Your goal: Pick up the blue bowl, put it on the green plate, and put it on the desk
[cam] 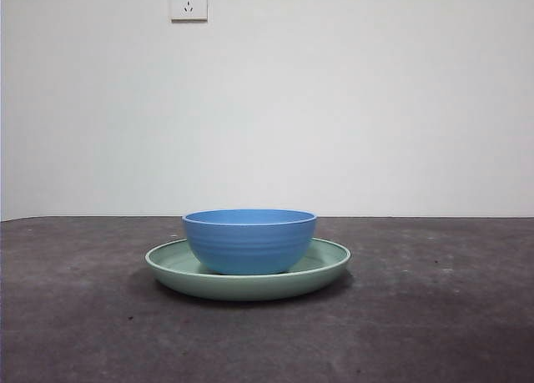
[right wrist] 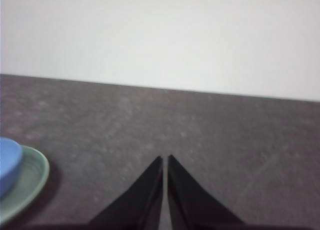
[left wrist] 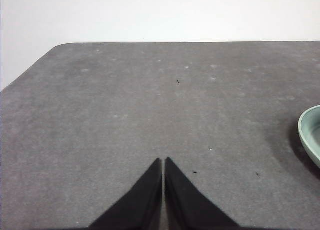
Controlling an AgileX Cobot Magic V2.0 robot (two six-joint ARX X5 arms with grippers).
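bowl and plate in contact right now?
Touching. Front view: the blue bowl sits upright inside the green plate, its base resting on the plate floor, no gap.

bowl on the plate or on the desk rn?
On the plate: the blue bowl sits upright inside the green plate, neither gripper near.

It looked like a bare test room: a scuffed dark grey desk, a plain white wall, one white wall socket.

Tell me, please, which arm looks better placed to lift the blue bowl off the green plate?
Probably the right. Its view shows both the blue bowl and the green plate beside the right tool; near the left tool only the plate's rim shows. Both are shut, holding nothing.
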